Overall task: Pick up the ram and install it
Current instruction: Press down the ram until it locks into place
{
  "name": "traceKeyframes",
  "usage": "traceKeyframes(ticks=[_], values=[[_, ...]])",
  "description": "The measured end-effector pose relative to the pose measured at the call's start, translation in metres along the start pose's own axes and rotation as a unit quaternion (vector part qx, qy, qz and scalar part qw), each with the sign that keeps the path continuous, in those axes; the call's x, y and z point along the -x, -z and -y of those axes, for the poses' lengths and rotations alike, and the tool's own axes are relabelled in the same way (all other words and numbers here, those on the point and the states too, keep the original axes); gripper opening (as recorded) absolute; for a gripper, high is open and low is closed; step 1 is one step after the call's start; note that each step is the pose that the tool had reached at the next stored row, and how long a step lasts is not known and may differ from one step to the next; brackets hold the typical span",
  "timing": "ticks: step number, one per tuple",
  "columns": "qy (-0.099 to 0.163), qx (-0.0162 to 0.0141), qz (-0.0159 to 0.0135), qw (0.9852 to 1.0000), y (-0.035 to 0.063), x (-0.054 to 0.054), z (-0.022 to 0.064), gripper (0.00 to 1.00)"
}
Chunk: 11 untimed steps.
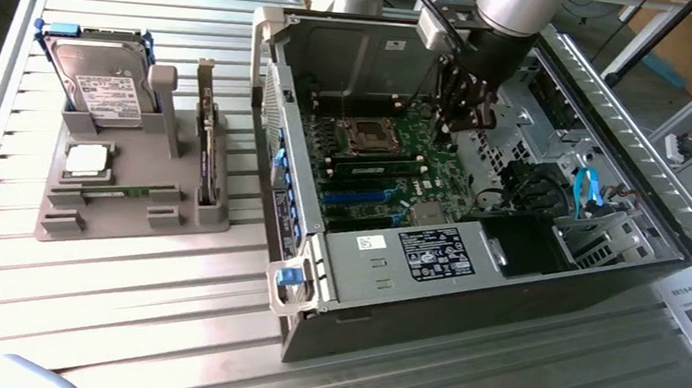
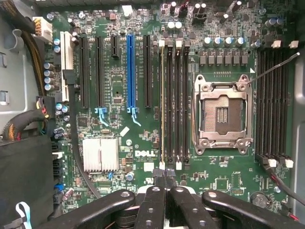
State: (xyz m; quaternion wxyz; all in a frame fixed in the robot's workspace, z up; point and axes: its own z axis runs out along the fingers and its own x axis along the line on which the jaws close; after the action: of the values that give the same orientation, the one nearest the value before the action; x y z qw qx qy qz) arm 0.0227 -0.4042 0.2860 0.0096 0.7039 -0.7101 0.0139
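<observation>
Gripper (image 2: 162, 180): fingers pressed together, nothing pinched, as I read it. The ram (image 2: 162, 105) stands on edge in the memory slot of its bank farthest from the CPU socket (image 2: 221, 113) and looks seated. Its long axis runs straight away from the fingertips, with the near end just beyond them on the same line. In the exterior view the gripper hangs inside the case (image 1: 641, 208), toward that view's right of the ram

I count two rams (image 1: 373, 169), one hard drive (image 1: 105, 82), one expansion card (image 1: 208, 146), one grey holder (image 1: 122, 218), one open computer case (image 1: 435, 321), one processor socket (image 1: 363, 137), and my one tool (image 2: 162, 177).
</observation>
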Motion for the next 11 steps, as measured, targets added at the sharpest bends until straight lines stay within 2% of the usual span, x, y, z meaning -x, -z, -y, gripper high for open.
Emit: traceKeyframes(ticks=[11], values=[[0.0,-0.0069,0.0001,1.0,-0.0084,0.0003,0.0,0.1]])
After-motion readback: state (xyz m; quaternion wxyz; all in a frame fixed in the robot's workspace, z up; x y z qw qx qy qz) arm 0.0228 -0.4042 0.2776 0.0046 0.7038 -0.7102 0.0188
